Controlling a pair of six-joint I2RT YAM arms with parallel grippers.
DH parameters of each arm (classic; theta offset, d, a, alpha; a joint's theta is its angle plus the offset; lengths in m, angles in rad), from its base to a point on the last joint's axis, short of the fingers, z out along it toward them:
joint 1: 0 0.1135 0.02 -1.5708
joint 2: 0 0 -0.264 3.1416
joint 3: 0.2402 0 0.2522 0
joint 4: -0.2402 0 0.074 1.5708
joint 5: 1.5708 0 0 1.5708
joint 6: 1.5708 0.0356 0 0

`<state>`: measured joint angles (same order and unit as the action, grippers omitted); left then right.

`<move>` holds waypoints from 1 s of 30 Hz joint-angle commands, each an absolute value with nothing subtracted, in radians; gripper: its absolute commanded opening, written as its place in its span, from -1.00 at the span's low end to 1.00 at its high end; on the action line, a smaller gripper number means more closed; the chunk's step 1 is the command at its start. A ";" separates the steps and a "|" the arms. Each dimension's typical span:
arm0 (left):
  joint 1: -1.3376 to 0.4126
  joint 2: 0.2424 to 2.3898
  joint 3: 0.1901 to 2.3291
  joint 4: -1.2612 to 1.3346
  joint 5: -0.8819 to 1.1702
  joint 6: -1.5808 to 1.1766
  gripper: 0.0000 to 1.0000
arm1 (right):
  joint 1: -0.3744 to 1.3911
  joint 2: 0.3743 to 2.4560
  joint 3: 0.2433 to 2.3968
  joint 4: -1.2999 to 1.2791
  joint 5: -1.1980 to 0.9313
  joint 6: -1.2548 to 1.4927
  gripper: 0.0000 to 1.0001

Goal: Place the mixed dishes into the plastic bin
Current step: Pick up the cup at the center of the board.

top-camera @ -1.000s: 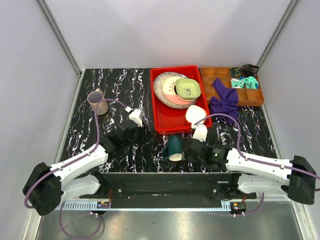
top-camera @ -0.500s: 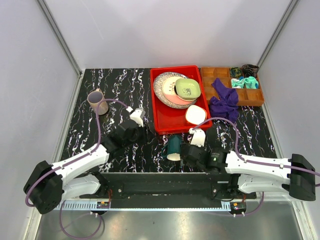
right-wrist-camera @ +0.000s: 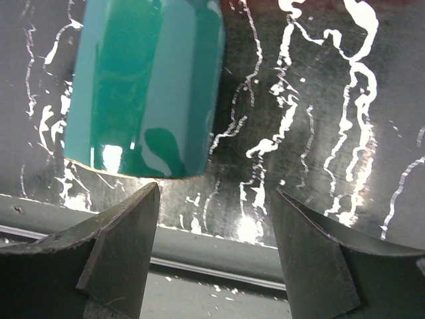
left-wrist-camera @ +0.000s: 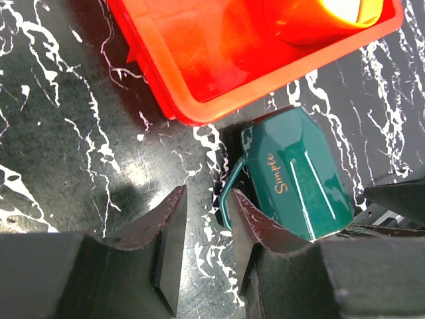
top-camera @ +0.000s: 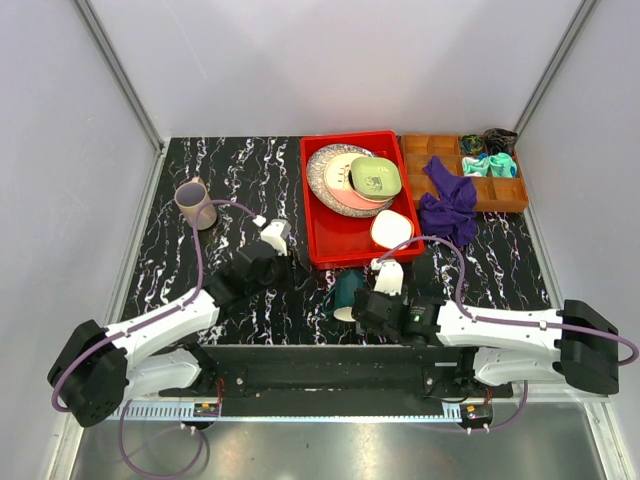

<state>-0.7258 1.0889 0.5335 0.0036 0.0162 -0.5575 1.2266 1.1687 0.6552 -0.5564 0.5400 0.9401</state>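
Right jaws spread, left jaws half-parted, both empty; straddle the dark green mug [right-wrist-camera: 146, 86], lying on its side, squarely before squeezing.

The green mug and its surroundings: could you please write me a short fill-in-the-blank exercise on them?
The green mug lies on its ____ on the table.
The word printed on it reads ____.
The bin holding the plates is ____.
The cloth draped over the brown tray is ____.
Missing words: side; Simple; red; purple.
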 commanded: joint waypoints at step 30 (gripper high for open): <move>-0.732 1.103 0.517 0.074 0.043 -0.571 -0.34 | 1.236 1.233 0.561 -0.137 0.873 0.740 0.65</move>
